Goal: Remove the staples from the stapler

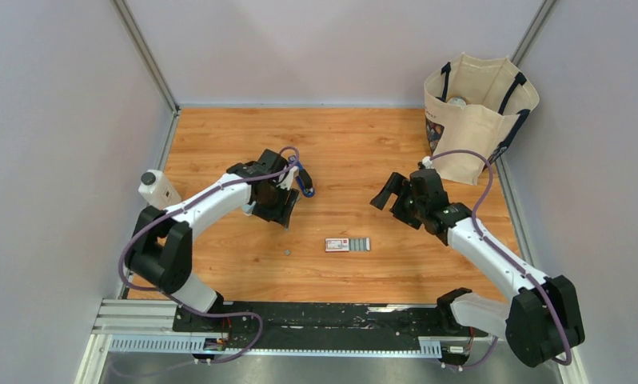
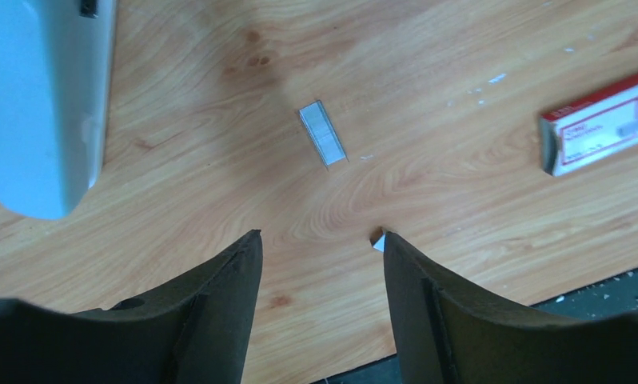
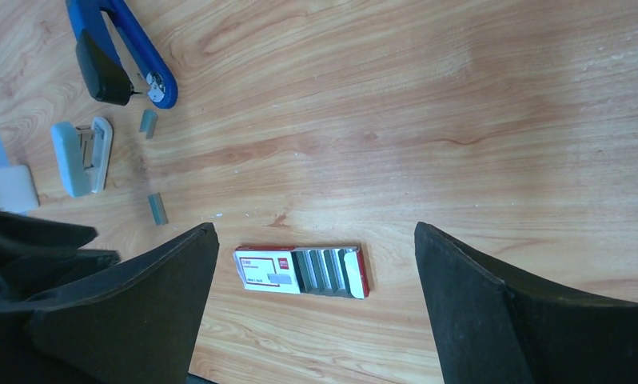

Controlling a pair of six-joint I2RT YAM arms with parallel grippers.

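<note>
The stapler (image 3: 136, 48) lies open on the bench (image 3: 460, 96), left of centre, just right of the left fingers (image 2: 220, 304). Its long axis is set roughly far to near, slightly slanted. The hinged end is turned farther, and the splayed blue arm and black part are turned nearer. Three short strips of staples (image 2: 322, 134) are seen loose on the bench, one close by the stapler, two nearer. Unloading is judged largely done, though whether any are left inside cannot be told. The left fingers are held apart and the right fingers (image 3: 140, 312) spread wide, with nothing gripped by either.
</note>
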